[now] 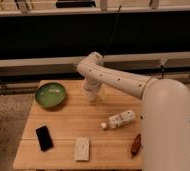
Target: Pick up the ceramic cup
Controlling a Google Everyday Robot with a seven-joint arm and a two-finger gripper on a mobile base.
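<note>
My white arm reaches from the right over the wooden table [68, 125], and my gripper [91, 90] points down at the table's far middle. A small whitish shape right at the gripper's lower end looks like the ceramic cup [92, 96]. It stands on the table to the right of the green bowl. The gripper covers most of it, so I cannot tell whether the cup is held or not.
A green bowl [51, 94] sits at the far left. A white bottle with a label [119, 120] lies on its side at the right. A black phone [44, 138], a pale flat packet [81, 148] and a small brown object [136, 145] lie near the front edge.
</note>
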